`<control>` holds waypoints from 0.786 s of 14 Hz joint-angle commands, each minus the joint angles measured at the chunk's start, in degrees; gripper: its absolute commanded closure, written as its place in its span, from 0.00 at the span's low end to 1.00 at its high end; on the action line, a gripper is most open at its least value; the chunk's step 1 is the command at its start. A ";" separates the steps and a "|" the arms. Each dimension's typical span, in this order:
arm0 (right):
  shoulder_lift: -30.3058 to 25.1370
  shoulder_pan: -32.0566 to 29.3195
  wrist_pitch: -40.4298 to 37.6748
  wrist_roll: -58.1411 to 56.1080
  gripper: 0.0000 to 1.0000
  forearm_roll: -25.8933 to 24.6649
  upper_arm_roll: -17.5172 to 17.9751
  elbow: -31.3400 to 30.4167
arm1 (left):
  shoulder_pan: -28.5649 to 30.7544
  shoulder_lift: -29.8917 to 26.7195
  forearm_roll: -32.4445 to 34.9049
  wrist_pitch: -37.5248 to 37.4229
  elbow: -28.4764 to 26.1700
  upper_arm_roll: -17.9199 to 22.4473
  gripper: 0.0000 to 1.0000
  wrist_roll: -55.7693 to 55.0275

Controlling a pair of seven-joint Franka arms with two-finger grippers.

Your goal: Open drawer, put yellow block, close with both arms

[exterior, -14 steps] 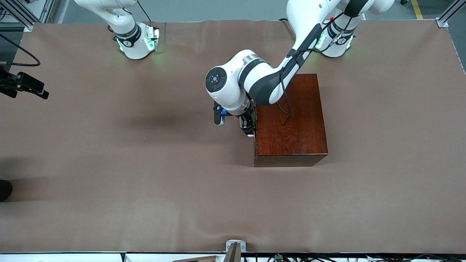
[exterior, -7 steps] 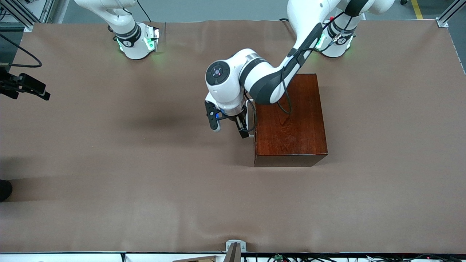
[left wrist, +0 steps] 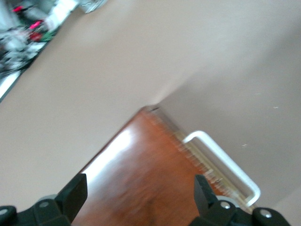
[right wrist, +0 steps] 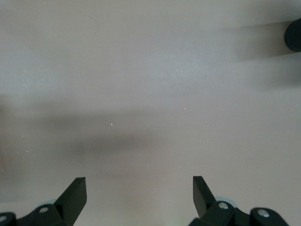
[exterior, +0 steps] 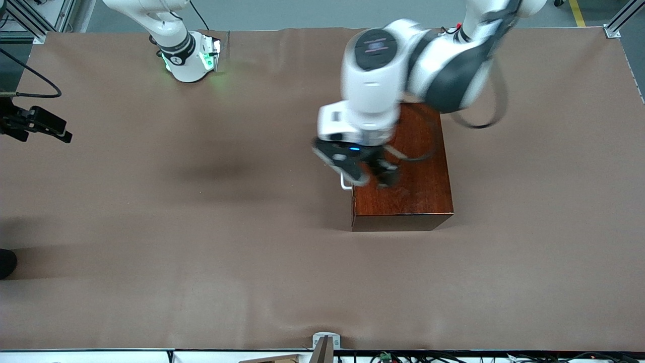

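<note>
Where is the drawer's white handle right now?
In the front view, the white handle sticks out of the wooden box on the face toward the right arm's end, directly below the open left gripper.

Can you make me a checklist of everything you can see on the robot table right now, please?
Surface: brown table cover, bare apart from the box.
Job's things: dark red wooden box; the drawer looks shut, its white handle sticking out toward the right arm's end. Yellow block: nothing seen.
Clutter: nothing seen.
Grippers: left gripper open, empty, over the box's handle edge. Right gripper open, empty, over bare cover; that arm waits.
Cables: black cable looping off the left arm; another at the right arm's end of the table.
Surroundings: metal frame posts, grey floor.
</note>
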 commanded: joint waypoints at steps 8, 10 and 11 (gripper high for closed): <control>-0.17 -0.41 0.55 -0.49 0.00 0.42 0.29 -0.41 | 23.49 -11.89 -4.37 -17.01 -2.71 -0.57 0.00 -1.82; 0.01 -0.50 0.64 -0.49 0.00 0.42 0.29 -0.50 | 28.76 -12.51 -7.71 -17.29 -3.24 -0.66 0.00 -2.52; 0.01 -0.50 0.64 -0.49 0.00 0.42 0.29 -0.41 | 30.53 -12.59 -8.68 -17.20 -3.41 -0.66 0.00 -2.79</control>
